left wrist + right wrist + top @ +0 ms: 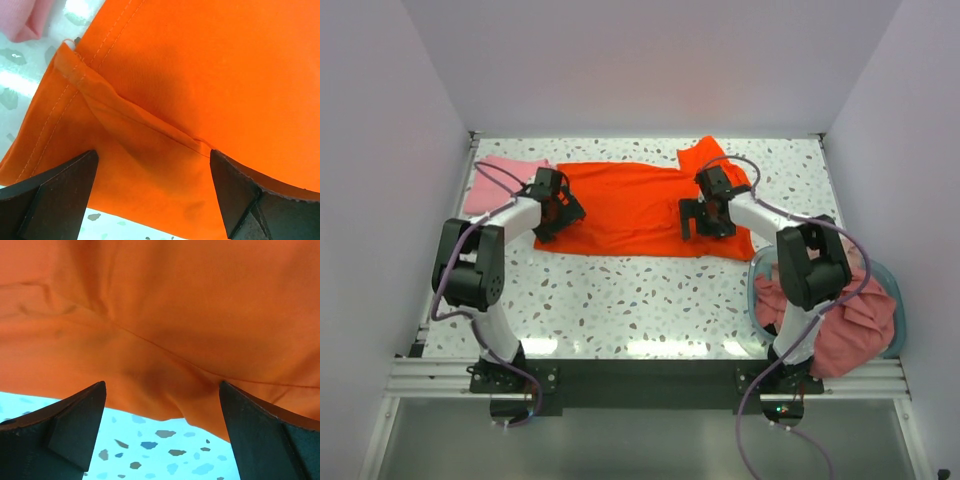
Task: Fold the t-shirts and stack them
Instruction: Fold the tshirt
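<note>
Hovering over the orange shirt [640, 205], I am holding my left end effector [560, 214] above its left end and my right end effector [706, 224] above its right end. Both are standing wide open, with nothing pinched between the fingers.

The orange shirt is lying spread in a long band across the far half of the worktop [650, 300], running from left to right, with one sleeve sticking out toward the far edge at its right end. Its near edge is looking fairly straight from above.

Through the left wrist camera, my left end effector [152, 167] is showing its two dark fingers [60, 195] parted, with orange cloth [200, 75] filling the view beyond them. A stitched hem is lying folded over in a ridge that is running diagonally between them, and a corner of the cloth is resting on the speckled surface.

Through the right wrist camera, my right end effector [162, 392] is likewise gaping, and the shirt's [160, 305] rumpled edge is sitting just past the fingertips [90, 405] with bare worktop [160, 450] under them.

A pink shirt [498, 182] is lying at the far left corner, just beside the orange one. Salmon shirts [855, 320] are piling up in the tub [894, 285] at the right, spilling over its near rim beside my right arm.
</note>
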You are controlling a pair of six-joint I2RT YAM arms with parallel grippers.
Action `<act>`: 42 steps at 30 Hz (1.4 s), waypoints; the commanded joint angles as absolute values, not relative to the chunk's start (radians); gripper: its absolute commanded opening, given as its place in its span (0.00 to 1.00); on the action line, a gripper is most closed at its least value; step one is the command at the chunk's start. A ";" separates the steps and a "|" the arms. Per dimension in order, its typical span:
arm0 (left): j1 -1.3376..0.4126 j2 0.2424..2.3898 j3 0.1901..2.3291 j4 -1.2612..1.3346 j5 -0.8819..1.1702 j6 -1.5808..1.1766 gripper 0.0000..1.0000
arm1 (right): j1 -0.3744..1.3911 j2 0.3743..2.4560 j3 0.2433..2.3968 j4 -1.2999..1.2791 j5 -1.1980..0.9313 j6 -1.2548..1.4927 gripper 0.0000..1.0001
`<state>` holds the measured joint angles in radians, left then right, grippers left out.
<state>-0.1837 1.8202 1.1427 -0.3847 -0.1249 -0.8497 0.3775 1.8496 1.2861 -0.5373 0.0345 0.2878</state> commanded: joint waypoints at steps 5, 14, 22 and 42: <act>-0.181 1.766 0.948 -0.400 -0.132 -0.834 1.00 | 0.382 1.774 1.105 -0.511 0.077 0.310 0.99; -0.181 1.485 0.644 -0.426 -0.164 -0.854 1.00 | 0.406 1.527 0.824 -0.511 0.051 0.383 0.99; -0.181 1.296 0.514 -0.547 -0.181 -0.903 1.00 | 0.497 1.401 0.727 -0.572 0.064 0.429 0.99; -0.134 1.466 1.108 -0.663 -0.356 -0.831 1.00 | 0.497 1.541 1.317 -0.649 0.213 0.357 0.99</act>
<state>-0.1627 1.3670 0.9909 -0.6651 -0.2970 -0.8654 0.5289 1.4734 1.2030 -0.6586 0.1730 0.3843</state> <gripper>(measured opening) 0.998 0.986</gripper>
